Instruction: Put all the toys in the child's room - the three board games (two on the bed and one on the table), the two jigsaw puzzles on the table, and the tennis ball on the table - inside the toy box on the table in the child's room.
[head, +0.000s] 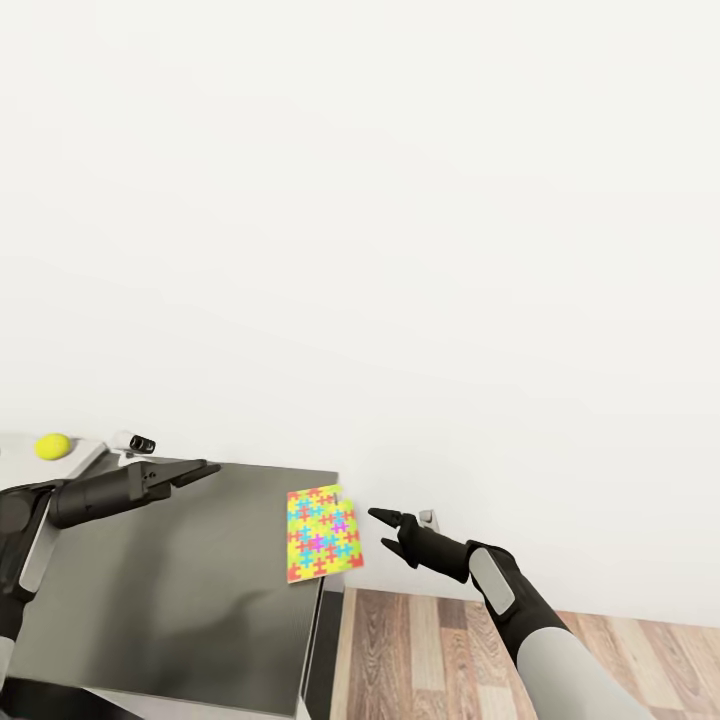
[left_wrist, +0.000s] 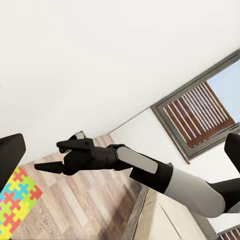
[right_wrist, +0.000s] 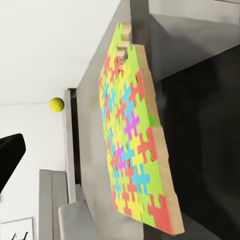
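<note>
Dark grey lower section of the table (head: 180, 590) below the head camera, white wall behind, wood floor past its right edge. Pale upper slab (head: 85, 455) just showing at the far left corner.

Left gripper (head: 195, 470) out over the far edge of the dark section, fingers wide apart and nothing between them; open.

Right gripper (head: 385, 530) off the table's right edge, over the floor, fingers parted and empty, pointing at the jigsaw puzzle (head: 323, 532). Same gripper (left_wrist: 52, 157) seen from the left wrist, fingers spread, nothing held.

Jigsaw puzzle flat on the dark section, at the right edge near the far right corner, one side overhanging slightly. Right wrist view gives its thick edge (right_wrist: 137, 145) facing the fingers.

Tennis ball (head: 52, 446) on the pale slab, far left, well apart from the puzzle.

Step in hand, by judgement: approach to pick up the puzzle with the right arm. Next move calls for closing the short gap, straddling the overhanging edge, then pinching across the thickness without pushing the piece inward.
</note>
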